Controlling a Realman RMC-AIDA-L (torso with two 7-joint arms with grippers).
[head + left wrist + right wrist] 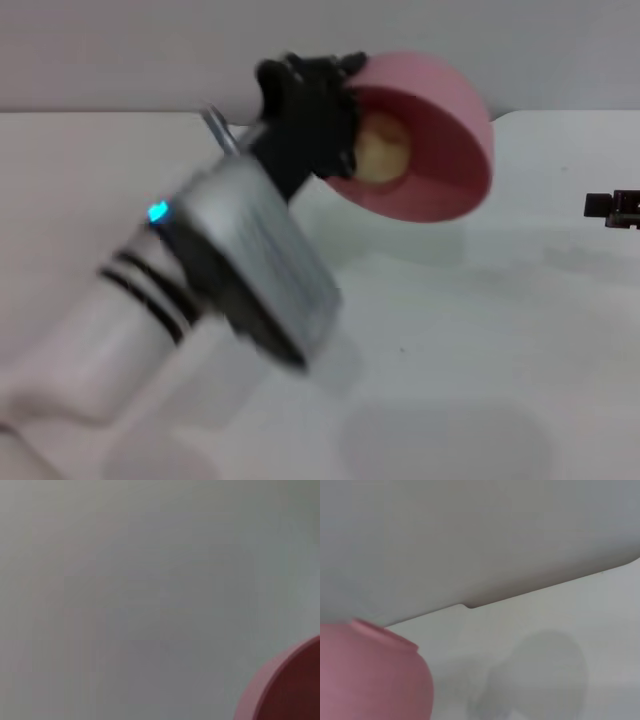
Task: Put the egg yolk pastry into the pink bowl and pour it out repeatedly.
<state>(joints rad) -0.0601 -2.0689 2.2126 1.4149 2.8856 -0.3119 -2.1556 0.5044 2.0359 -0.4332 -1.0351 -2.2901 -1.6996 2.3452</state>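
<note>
My left gripper (325, 110) is shut on the rim of the pink bowl (440, 140) and holds it in the air above the table's far side, tipped steeply onto its side with the opening facing the head camera. The egg yolk pastry (382, 148), a pale tan ball, lies inside the bowl against its lower wall. A pink edge of the bowl (287, 690) shows in the left wrist view, and its outside (370, 675) fills a corner of the right wrist view. My right gripper (612, 207) is parked at the right edge of the head view.
The white table (450, 380) stretches below the bowl, with the bowl's shadow (440, 440) on it near the front. A grey wall (150, 50) stands behind the table's far edge.
</note>
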